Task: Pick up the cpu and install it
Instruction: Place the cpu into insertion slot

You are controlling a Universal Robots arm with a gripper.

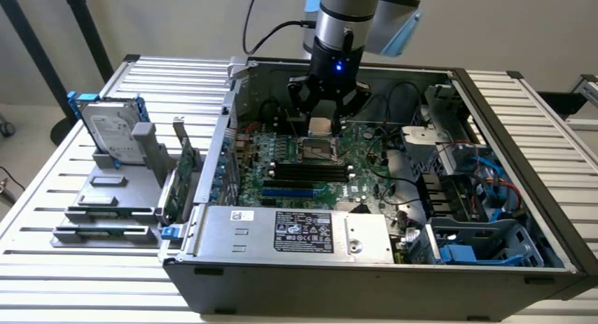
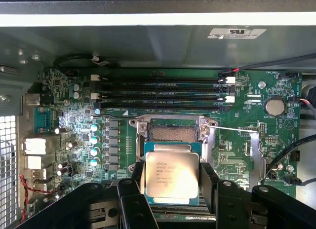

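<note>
The cpu point(image 2: 171, 174), a small square chip with a shiny silver top and a thin pale-green rim, sits flat between my two black fingers point(image 2: 207, 182). My gripper point(image 2: 171, 185) is shut on the cpu's two side edges. In the exterior view the gripper point(image 1: 321, 130) hangs inside the open computer case, holding the cpu point(image 1: 321, 124) a little above the motherboard point(image 1: 365, 173). The open cpu socket point(image 2: 173, 133) with its metal frame lies just beyond the chip, and in the exterior view the socket point(image 1: 318, 153) is directly under the gripper.
Black memory slots point(image 2: 158, 91) run beside the socket. The case walls point(image 1: 229, 121) surround the board, with the power supply point(image 1: 290, 229) at the front and cables point(image 1: 486, 177) on the exterior view's right. Outside stand a hard drive in a blue bracket point(image 1: 110, 131) and green cards point(image 1: 187, 166).
</note>
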